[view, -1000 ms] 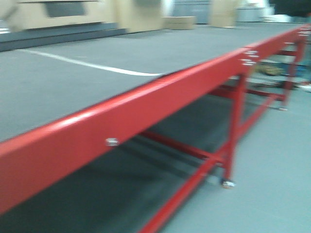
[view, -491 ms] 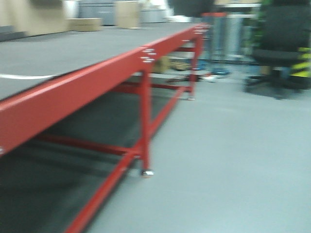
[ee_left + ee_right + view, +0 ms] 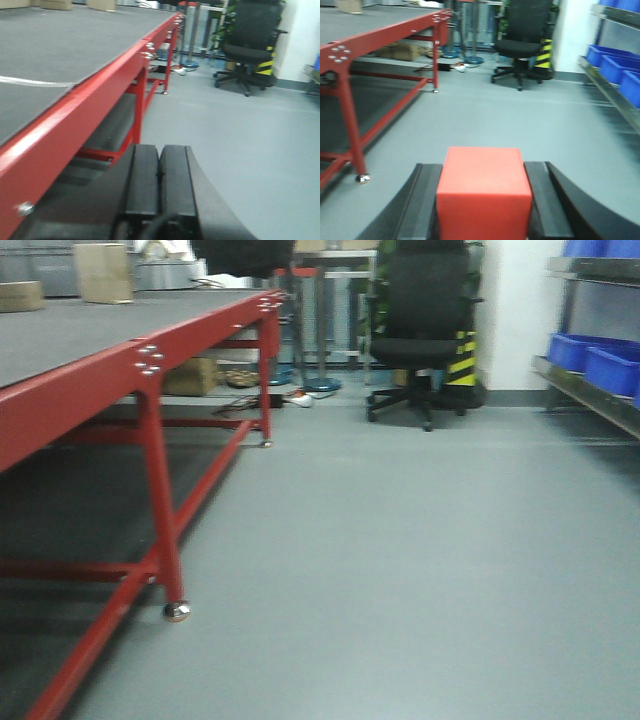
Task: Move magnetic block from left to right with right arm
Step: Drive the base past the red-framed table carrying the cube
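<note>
Magnetic block (image 3: 484,195) sits clamped between the jaws of the right gripper (image 3: 484,167), pinched on opposite faces, likely so it cannot slip in transit. The left gripper (image 3: 160,172) is closed on nothing. Left of the jaws runs the red table (image 3: 380,32); far ahead stands an office chair (image 3: 522,45).

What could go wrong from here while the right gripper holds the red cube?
1. The red cube sits in the right gripper above bare floor, not the table; a slip would likely drop it out of reach.
2. The table leg and office chair stand ahead, so a careless move might hit them.
</note>
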Controlling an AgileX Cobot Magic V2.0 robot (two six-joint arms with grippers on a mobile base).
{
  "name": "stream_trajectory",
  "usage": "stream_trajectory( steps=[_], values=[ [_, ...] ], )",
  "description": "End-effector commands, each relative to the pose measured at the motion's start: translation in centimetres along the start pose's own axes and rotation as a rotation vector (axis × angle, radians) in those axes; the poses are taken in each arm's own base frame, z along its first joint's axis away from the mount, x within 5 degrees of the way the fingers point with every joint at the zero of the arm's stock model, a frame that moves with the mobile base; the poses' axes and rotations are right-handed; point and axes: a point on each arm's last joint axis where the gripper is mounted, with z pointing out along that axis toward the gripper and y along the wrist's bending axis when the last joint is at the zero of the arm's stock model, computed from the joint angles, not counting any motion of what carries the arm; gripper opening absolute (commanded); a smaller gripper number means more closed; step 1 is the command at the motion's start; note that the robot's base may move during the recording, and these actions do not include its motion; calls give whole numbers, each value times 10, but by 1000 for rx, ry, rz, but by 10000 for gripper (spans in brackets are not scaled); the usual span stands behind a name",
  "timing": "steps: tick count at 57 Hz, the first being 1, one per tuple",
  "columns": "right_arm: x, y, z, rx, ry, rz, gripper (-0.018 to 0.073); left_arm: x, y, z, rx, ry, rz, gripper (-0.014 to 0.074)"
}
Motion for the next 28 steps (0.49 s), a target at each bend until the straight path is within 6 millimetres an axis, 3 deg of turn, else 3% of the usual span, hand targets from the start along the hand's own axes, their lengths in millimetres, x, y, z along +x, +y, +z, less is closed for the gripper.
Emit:
stream_trajectory(
  steps=[1,28],
  values=[
    [-19,-1,-1,16,-120,-15,338,-5,0,0,0,-80,-11,-126],
    [-19,-1,-1,16,-120,-15,338,-5,0,0,0,-80,-11,-126]
  ],
)
